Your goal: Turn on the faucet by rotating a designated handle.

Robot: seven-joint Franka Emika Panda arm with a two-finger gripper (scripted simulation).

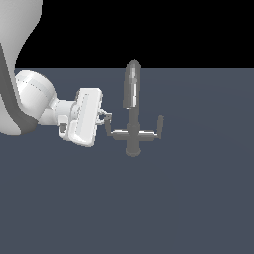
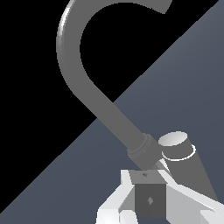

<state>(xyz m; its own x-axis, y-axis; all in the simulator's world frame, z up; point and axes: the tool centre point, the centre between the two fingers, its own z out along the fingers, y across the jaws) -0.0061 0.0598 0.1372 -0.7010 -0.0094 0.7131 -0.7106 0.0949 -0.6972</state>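
Standing: the faucet [image 1: 133, 111] rises upright from the flat blue-grey floor [image 1: 188, 198], long axis vertical, near the middle of the exterior view.
Spout: tall, thick, rounded tube; in the wrist view it [image 2: 87, 87] bends over in a wide hook against the black background.
Crossbar: a horizontal bar [image 1: 134, 134] runs across the stem low down, left to right in the exterior view.
Levers: two short slim pegs stand up from the crossbar ends; the handle [image 1: 107, 124] on the exterior view's left, the other lever [image 1: 159, 124] on the right, both pointing up.
Base: small round foot [image 1: 132, 150] resting on the floor.
Material: smooth grey metal with soft bright streaks along spout and bar; a ribbed collar [image 2: 142, 148] joins the tube to the stem.
Gripper: the gripper [image 1: 105, 118], white and blocky, reaches in sideways from the exterior view's left, right at the handle.
Fingers: in the wrist view a dark grey block sits between the pale fingers [image 2: 183, 197]; whether they pinch the handle I cannot tell.
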